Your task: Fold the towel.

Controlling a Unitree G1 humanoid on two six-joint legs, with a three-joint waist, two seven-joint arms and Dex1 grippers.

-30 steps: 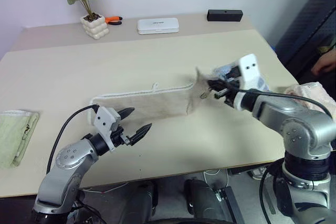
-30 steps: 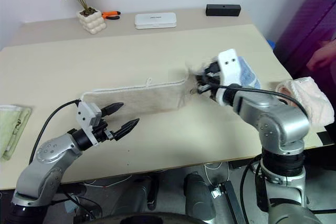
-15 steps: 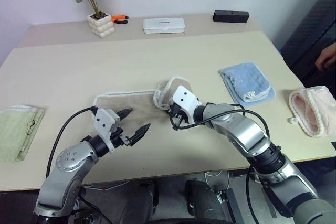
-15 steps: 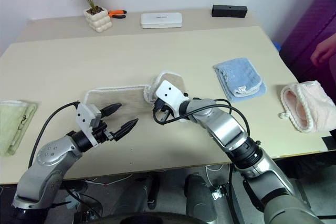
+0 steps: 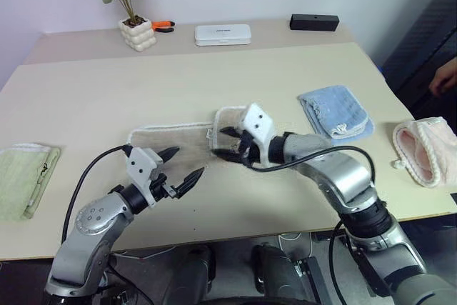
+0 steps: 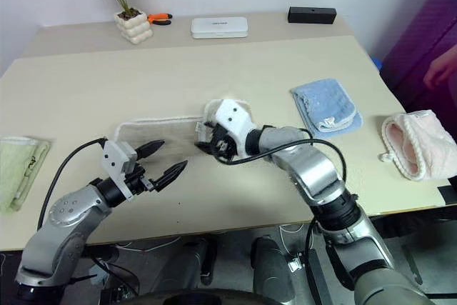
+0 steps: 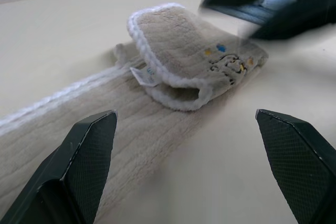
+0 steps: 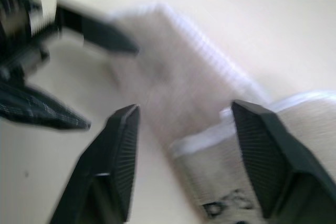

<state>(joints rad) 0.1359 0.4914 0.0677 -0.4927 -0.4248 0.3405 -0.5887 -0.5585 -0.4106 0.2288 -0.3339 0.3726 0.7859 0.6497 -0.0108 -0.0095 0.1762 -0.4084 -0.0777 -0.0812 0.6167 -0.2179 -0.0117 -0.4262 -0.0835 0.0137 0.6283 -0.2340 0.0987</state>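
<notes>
Right wrist view: right end effector open, empty.

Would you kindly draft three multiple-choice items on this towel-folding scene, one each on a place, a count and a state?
1. Where does the light blue towel lie relative to the beige towel?
A. On the robot's right of it
B. On the robot's left of it
C. On top of it

2. How many cloths lie on the table?
A. Two
B. Four
C. Six

3. How does the beige towel's right end lie?
A. Flat, stretched out
B. Hanging off the table
C. Folded back over itself

Answers: 1 A, it lies beyond the right gripper. 2 B, beige, blue, green towel and pink cloth. 3 C, the left wrist view shows the doubled layer.
</notes>
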